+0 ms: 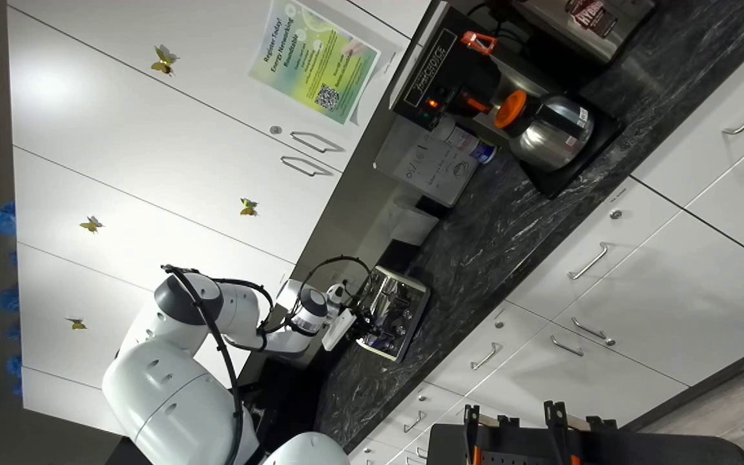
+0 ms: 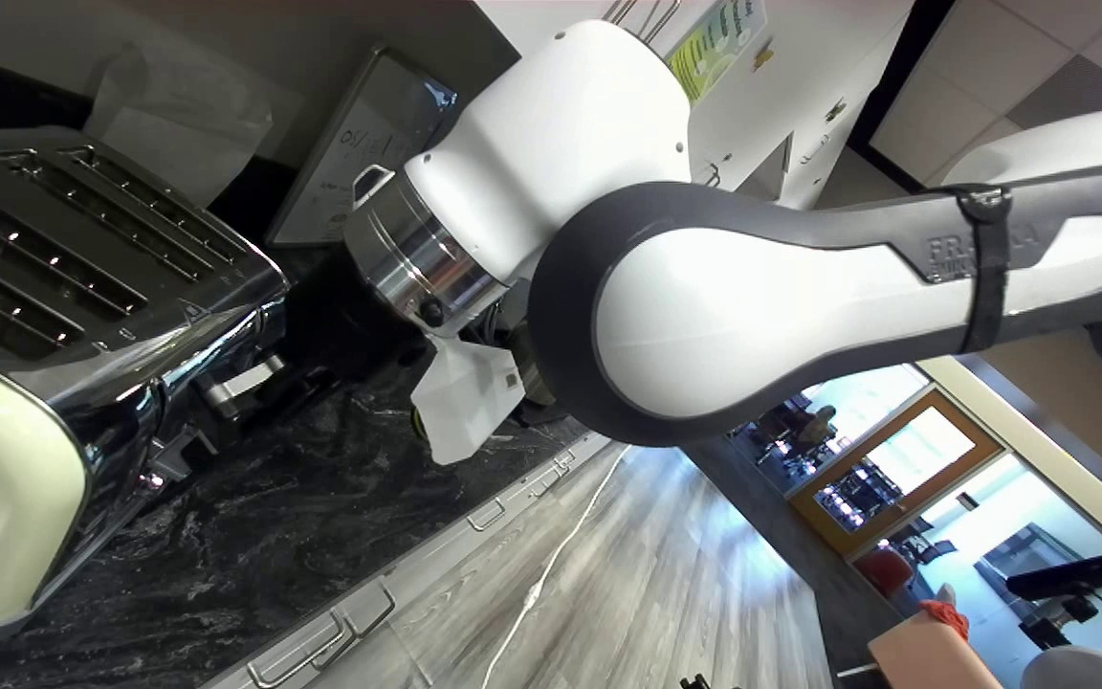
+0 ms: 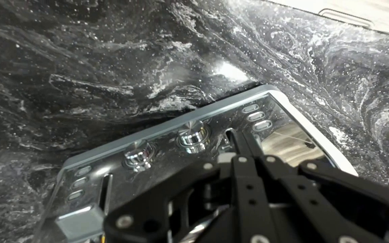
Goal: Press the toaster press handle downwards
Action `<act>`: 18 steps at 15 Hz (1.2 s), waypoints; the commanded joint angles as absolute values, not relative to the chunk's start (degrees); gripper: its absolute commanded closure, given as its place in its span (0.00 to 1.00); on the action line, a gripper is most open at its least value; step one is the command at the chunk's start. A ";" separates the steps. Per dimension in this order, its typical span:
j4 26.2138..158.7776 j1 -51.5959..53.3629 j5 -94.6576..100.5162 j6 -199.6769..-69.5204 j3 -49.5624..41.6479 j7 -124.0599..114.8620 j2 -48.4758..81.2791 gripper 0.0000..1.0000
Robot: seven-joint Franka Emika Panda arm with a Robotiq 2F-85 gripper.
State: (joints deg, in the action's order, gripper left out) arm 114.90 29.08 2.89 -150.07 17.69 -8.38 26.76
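Note:
The toaster (image 1: pixel 388 313) stands on the dark counter, with a cream side and dark slotted top (image 2: pixel 63 239) in an exterior view. Its shiny front panel (image 3: pixel 167 165) fills the lower wrist view. One silver press handle (image 3: pixel 81 221) sits on the left slot. My gripper (image 3: pixel 247 138) is shut, its fingertips together over the right slot (image 3: pixel 230 133). Chrome bits beside the fingertips may belong to that slot's handle, which is mostly hidden; I cannot tell if they touch. In an exterior view the dark gripper (image 1: pixel 372 328) is at the toaster's front.
Two round knobs (image 3: pixel 138 153) and small oval buttons (image 3: pixel 255 116) are on the panel near the fingers. A whiteboard (image 1: pixel 433 165) leans on the wall. A coffee maker with a steel pot (image 1: pixel 553 139) stands further along the counter (image 1: pixel 469 258). Cabinets hang above.

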 commanded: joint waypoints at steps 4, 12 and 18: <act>110.39 28.16 2.34 -149.81 18.00 -6.37 31.20 1.00; 102.18 26.85 -0.27 -144.55 18.43 -4.07 39.39 1.00; 98.07 25.67 -3.73 -140.90 18.75 -2.12 42.52 1.00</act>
State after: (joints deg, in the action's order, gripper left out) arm 103.30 26.74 -2.71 -139.91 18.55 -4.61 36.71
